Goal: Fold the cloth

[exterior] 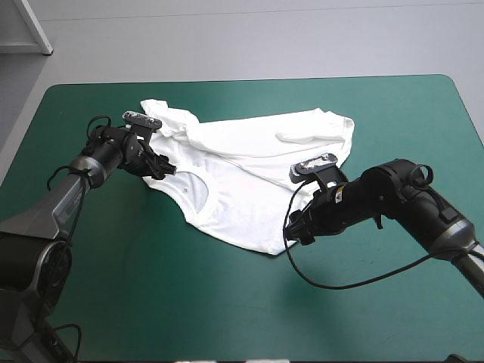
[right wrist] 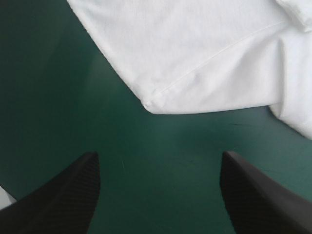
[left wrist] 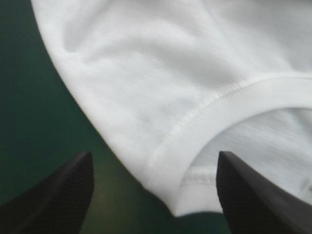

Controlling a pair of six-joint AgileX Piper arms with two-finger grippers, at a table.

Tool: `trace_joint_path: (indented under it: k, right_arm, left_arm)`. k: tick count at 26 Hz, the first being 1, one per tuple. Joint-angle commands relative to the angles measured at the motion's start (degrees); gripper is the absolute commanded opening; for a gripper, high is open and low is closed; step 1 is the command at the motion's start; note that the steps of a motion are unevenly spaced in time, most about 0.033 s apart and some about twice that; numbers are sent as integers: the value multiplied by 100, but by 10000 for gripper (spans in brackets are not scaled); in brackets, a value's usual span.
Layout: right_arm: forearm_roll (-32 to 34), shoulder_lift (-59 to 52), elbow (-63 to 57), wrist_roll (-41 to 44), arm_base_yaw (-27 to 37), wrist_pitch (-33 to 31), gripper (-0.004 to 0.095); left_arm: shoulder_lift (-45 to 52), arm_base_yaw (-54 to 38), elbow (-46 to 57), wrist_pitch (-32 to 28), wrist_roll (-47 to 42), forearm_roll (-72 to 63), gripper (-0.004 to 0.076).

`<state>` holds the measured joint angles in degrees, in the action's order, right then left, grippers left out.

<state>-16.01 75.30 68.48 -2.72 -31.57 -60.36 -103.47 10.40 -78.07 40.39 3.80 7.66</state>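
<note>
The white T-shirt lies loosely spread across the middle of the teal-green table, rumpled at its far left sleeve. My left gripper is at the shirt's left side by the neckline, open. In the left wrist view the collar band and shoulder edge reach in between my left gripper's black fingers. My right gripper hovers at the shirt's near right corner, open. In the right wrist view that shirt corner lies just ahead of my right gripper, with bare cover between the fingers.
Teal-green cover stretches wide in front of the shirt and to both sides. The table's far edge runs just beyond the shirt.
</note>
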Motion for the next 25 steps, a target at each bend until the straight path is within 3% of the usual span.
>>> trace_joint_path:
  k: [1, 6, 9, 16, 18, 21, 25]
  right_arm:
    - [-7, -190, 125, 106, -163, 115, 648]
    - [83, -190, 125, 272, -367, -12, 647]
    - [337, -190, 125, 370, -588, -33, 644]
    - [1199, -30, 125, 700, -980, 191, 607]
    - [1601, 72, 125, 881, -980, 250, 607]
    - [2715, 314, 125, 1344, -980, 375, 607]
    - [2974, 772, 125, 1457, -980, 486, 607]
  left_arm:
    - [-7, -19, -139, -403, -19, 33, 522]
    - [-369, -19, -139, -245, -19, -4, 521]
    - [-502, -8, -139, -155, -19, -17, 456]
    - [-821, -8, -139, -119, -19, -16, 24]
    - [-888, -8, -139, -119, -19, -16, 24]
    - [-916, -8, -139, -93, -19, 169, 24]
    - [-615, -18, -139, -88, -50, 551, 24]
